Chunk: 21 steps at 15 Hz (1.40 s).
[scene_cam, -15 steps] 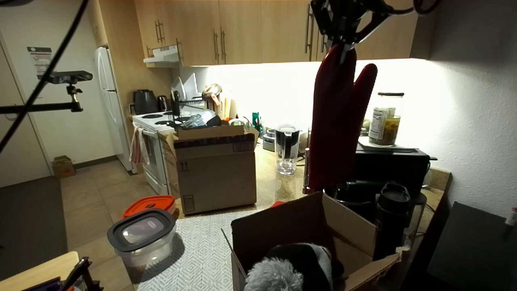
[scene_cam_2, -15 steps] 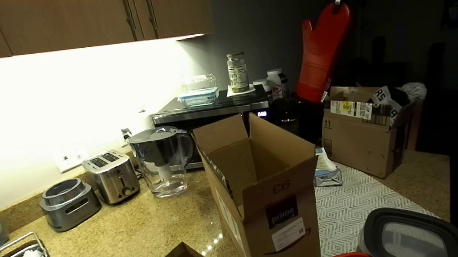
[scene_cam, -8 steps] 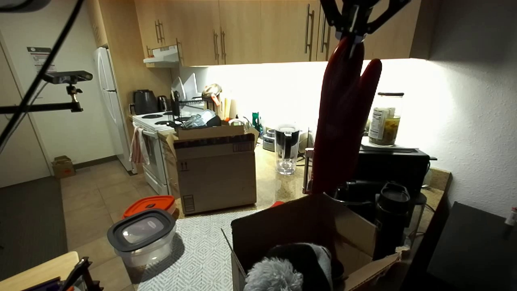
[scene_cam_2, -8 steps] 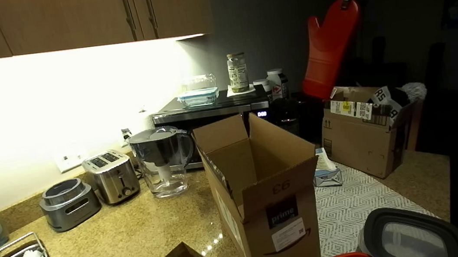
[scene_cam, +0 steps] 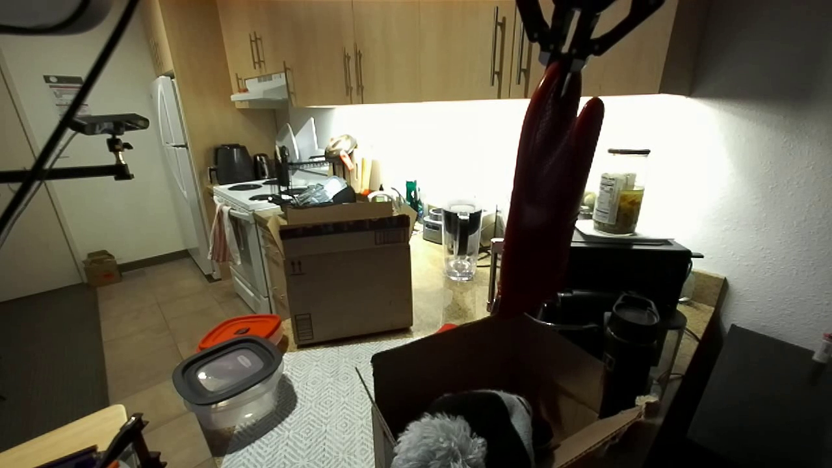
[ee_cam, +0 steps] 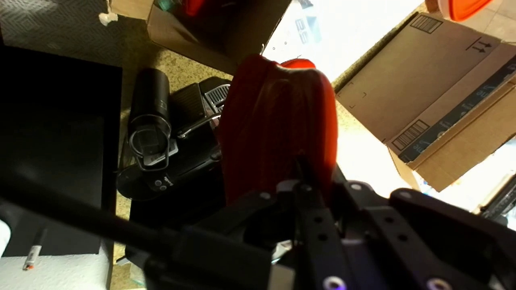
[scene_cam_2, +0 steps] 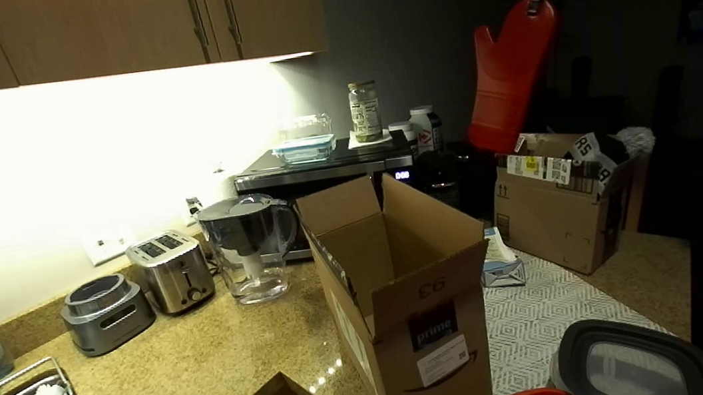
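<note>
My gripper (scene_cam: 564, 67) is shut on the finger end of a red oven mitt (scene_cam: 545, 188). The mitt hangs down in the air, thumb to one side, cuff lowest. In an exterior view the mitt (scene_cam_2: 514, 73) hangs beside an open cardboard box (scene_cam_2: 548, 217), its cuff close to the box's rim; I cannot tell if they touch. That box holds a black and white hat with a grey pom-pom (scene_cam: 442, 443). In the wrist view the mitt (ee_cam: 278, 125) fills the middle, and the fingers (ee_cam: 312, 177) press on it from both sides.
A taller open cardboard box (scene_cam: 351, 279) stands farther along the counter. Lidded containers (scene_cam: 227, 377) sit by the patterned mat (scene_cam: 325, 383). A black tumbler (scene_cam: 630, 338), a coffee machine (ee_cam: 177, 173) and a microwave with a jar (scene_cam: 617, 195) stand near the mitt. Cabinets (scene_cam: 422, 52) hang above.
The gripper and mitt have moved a little to the right in both exterior views, and the mitt has turned slightly. In the last half second they moved little. The mitt stays held.
</note>
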Each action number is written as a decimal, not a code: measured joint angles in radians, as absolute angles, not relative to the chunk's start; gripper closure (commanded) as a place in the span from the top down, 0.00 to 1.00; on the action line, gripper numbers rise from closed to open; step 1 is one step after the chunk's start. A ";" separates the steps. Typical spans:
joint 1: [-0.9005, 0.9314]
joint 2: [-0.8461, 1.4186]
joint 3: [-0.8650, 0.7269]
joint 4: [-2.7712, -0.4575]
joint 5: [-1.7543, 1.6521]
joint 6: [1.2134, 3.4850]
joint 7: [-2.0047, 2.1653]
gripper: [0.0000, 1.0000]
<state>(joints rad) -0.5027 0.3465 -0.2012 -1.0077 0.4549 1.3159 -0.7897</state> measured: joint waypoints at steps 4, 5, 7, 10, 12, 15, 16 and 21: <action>-0.507 0.347 -0.202 -0.995 0.449 1.287 -0.835 0.02; -0.510 0.347 -0.203 -0.991 0.448 1.283 -0.846 0.02; -0.517 0.347 -0.207 -0.987 0.438 1.282 -0.870 0.02; -0.524 0.347 -0.216 -0.986 0.400 1.283 -0.911 0.02; -0.526 0.347 -0.225 -0.986 0.373 1.284 -0.952 0.02; -0.530 0.347 -0.234 -0.986 0.341 1.286 -1.002 0.02; -0.530 0.347 -0.235 -0.986 0.332 1.286 -1.018 0.02; -0.528 0.347 -0.235 -0.987 0.289 1.290 -1.087 0.02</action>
<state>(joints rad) -0.5283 0.3468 -0.2353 -0.9868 0.2890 1.2902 -1.0866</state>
